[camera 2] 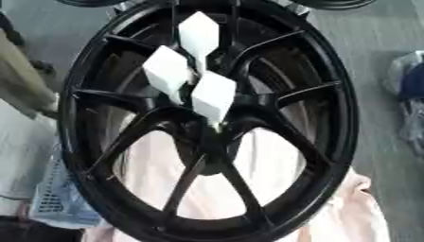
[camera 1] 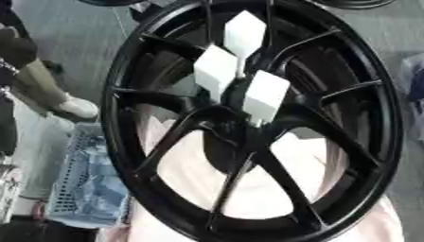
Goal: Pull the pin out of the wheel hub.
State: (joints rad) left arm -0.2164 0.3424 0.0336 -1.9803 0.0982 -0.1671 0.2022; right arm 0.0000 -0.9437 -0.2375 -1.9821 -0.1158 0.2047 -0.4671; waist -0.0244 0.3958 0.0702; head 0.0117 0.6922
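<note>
Your wheel (camera 1: pixel 248 123) filled nearly the whole view: one black alloy rim, glossy, oval as seen from above, tilted so its top leaned left. Thin paired spokes ran out from the hub (camera 1: pixel 228 127) to the rim, with wedge-shaped gaps between them.

Three white pins (camera 1: pixel 240 71) stood up out of the hub, close together. Each had a flat, diamond-shaped, matte white head tapering to a narrow stem at the hub:
- the top pin (camera 1: pixel 245 35), highest in view, near the upper rim;
- the left pin (camera 1: pixel 215 71), just below and left of it;
- the right pin (camera 1: pixel 267 97), lowest, its stem meeting the hub centre.
The heads sat just beside one another; you could not tell whether they touched. All three stems were seated in the hub.

Under the wheel lay a pale pink cloth (camera 2: pixel 273 160), soft and creased, showing through the lower spoke gaps and past the lower right rim. The floor (camera 2: pixel 377 38) around it was grey and finely textured.

At the lower left stood one pale blue perforated plastic basket (camera 1: pixel 83 189). At the right edge lay a crumpled white and blue bag (camera 2: pixel 406 80).

Neither robot hand showed in either view, so you could not read their state.
</note>
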